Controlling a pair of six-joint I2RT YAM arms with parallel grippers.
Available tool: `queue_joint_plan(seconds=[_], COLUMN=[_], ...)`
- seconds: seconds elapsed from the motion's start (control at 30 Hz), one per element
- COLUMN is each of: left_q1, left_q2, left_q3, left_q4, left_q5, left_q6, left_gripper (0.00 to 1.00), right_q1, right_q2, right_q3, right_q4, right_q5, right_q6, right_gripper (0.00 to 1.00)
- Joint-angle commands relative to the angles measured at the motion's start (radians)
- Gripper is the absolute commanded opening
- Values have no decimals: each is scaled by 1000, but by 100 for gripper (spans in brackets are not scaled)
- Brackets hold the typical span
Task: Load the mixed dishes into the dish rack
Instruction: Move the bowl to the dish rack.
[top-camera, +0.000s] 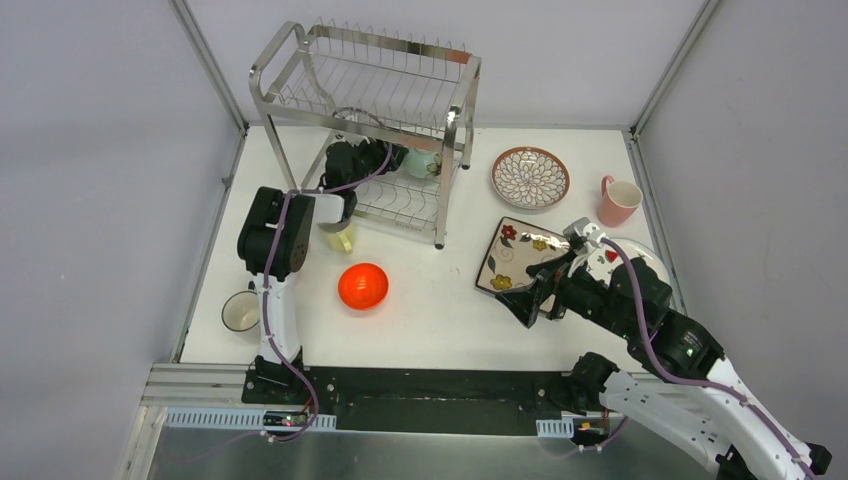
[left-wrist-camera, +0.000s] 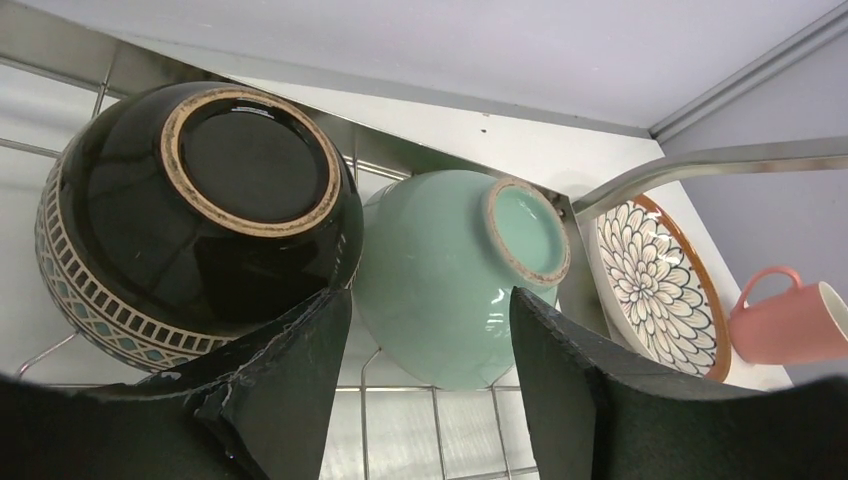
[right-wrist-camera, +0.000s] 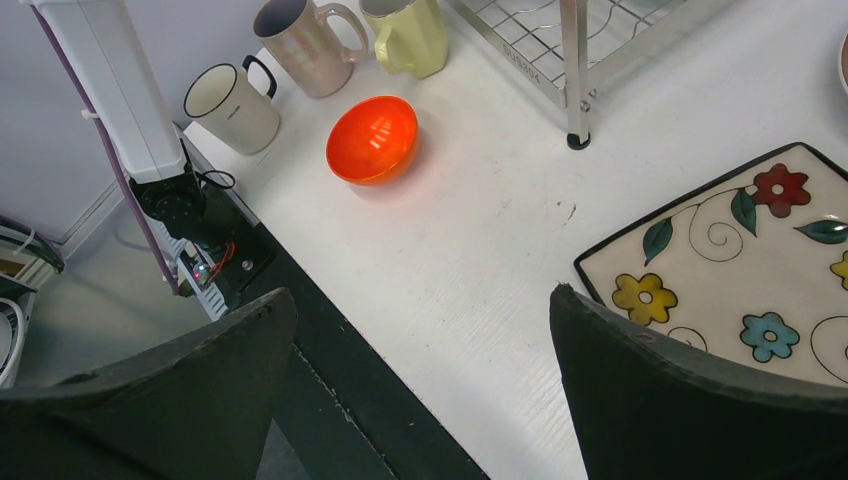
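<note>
The steel dish rack (top-camera: 368, 95) stands at the back. My left gripper (top-camera: 378, 157) reaches into its lower tier, open and empty (left-wrist-camera: 430, 345). Just beyond its fingertips a mint bowl (left-wrist-camera: 450, 270) and a dark patterned bowl (left-wrist-camera: 200, 200) lie upside down on the wire shelf. My right gripper (top-camera: 540, 297) is open and empty (right-wrist-camera: 420, 330), hovering at the near-left edge of the square floral plate (top-camera: 518, 253), also in the right wrist view (right-wrist-camera: 740, 260). The orange bowl (top-camera: 363, 286) sits on the table. The petal-pattern plate (top-camera: 530, 178) and pink mug (top-camera: 618, 201) sit at the back right.
A white plate with red marks (top-camera: 632, 252) lies partly under my right arm. A yellow-green mug (right-wrist-camera: 410, 35), a pale mug (right-wrist-camera: 300, 45) and a white mug (right-wrist-camera: 232, 105) stand at the left by the rack. A rack leg (right-wrist-camera: 572, 75) stands near the orange bowl.
</note>
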Motion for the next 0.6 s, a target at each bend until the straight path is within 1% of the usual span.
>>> queue_joint_plan(seconds=[0.0,0.17,0.37,0.57], left_q1=[4,4,3,4], left_q2=[-23,-90,-222,-335], left_q3=[-31,-98,-212,-268], left_q4=[19,19,-13,-71], left_q5=[-7,-27,-73,-103], left_q6=[29,42,83,108], left_gripper=[63,66,70,74], right_q1=[-3,-4,-3,-3], right_q2=[4,5,0,-2], right_q3=[35,31,34,39], right_q4=[20,19,10,-1], right_q5=[19,22,45,49], right_q6=[4,24,44,66], right_gripper=[100,100,100,100])
